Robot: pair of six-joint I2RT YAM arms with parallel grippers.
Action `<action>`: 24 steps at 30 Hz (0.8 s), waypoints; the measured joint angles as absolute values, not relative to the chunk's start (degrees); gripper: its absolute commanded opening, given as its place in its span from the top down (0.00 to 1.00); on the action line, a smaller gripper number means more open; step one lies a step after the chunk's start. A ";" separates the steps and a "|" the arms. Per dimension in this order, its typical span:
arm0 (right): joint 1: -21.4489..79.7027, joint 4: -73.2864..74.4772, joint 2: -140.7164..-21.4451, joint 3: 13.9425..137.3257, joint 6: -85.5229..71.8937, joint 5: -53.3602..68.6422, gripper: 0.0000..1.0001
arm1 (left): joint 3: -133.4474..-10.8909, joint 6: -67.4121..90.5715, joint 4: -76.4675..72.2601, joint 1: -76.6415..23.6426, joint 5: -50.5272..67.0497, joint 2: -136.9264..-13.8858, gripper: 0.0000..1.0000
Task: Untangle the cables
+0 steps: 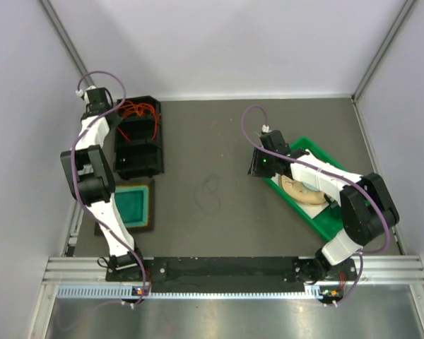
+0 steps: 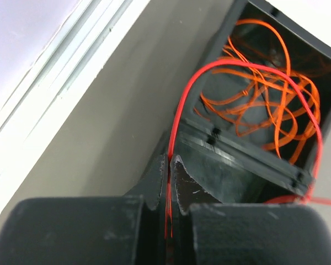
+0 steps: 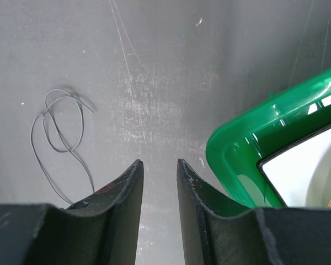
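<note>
Several orange-red cables (image 1: 136,110) lie tangled in the far compartment of a black bin (image 1: 154,145) at the left; they also show in the left wrist view (image 2: 265,105). My left gripper (image 2: 169,159) is shut on one red cable (image 2: 179,105) that arches up from the jaws and back over the bin wall. It sits by the bin's far left corner in the top view (image 1: 97,99). A thin dark cable (image 1: 210,192) lies in loose loops mid-table, also in the right wrist view (image 3: 63,132). My right gripper (image 3: 159,163), seen from the top (image 1: 258,167), is open and empty above bare table.
A green tray (image 1: 338,219) at the right holds a tan object (image 1: 302,191); its corner (image 3: 248,149) is just right of my right fingers. A teal tray (image 1: 131,205) lies at the near left. A black rail (image 1: 226,268) runs along the near edge.
</note>
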State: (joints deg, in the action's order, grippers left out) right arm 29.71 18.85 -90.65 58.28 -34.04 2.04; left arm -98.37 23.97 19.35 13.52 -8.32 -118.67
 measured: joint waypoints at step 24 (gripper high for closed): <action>29.71 18.76 -90.65 58.28 -34.09 3.33 0.69 | -78.72 17.65 18.22 12.97 -0.05 -98.96 1.00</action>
State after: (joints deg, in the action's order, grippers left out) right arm 29.71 18.76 -90.65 58.28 -34.09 3.33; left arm -78.72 17.65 18.22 12.97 -0.05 -98.96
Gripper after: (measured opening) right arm 0.309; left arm 0.014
